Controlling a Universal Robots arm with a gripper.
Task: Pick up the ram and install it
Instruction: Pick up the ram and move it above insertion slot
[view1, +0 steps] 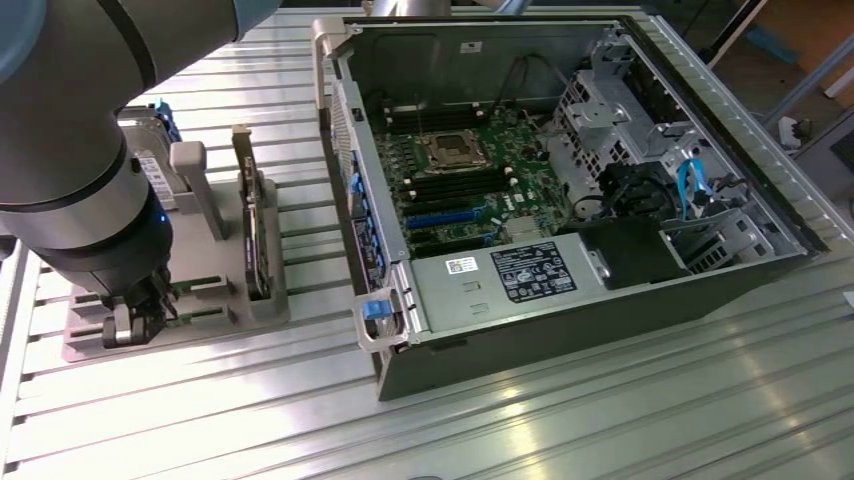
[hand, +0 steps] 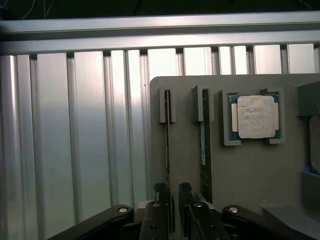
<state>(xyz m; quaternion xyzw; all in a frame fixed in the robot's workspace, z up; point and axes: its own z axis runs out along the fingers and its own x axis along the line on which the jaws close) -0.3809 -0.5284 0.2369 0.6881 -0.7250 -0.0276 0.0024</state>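
The arm (view1: 80, 150) reaches straight down, jaws released, astride the ram (hand: 168, 150) standing on edge.

nothing readable tbh, black label (view1: 531, 272) on the power supply (view1: 461, 303) too small to make out, white sticker (view1: 461, 265) beside it same, CPU (hand: 256, 116) markings too
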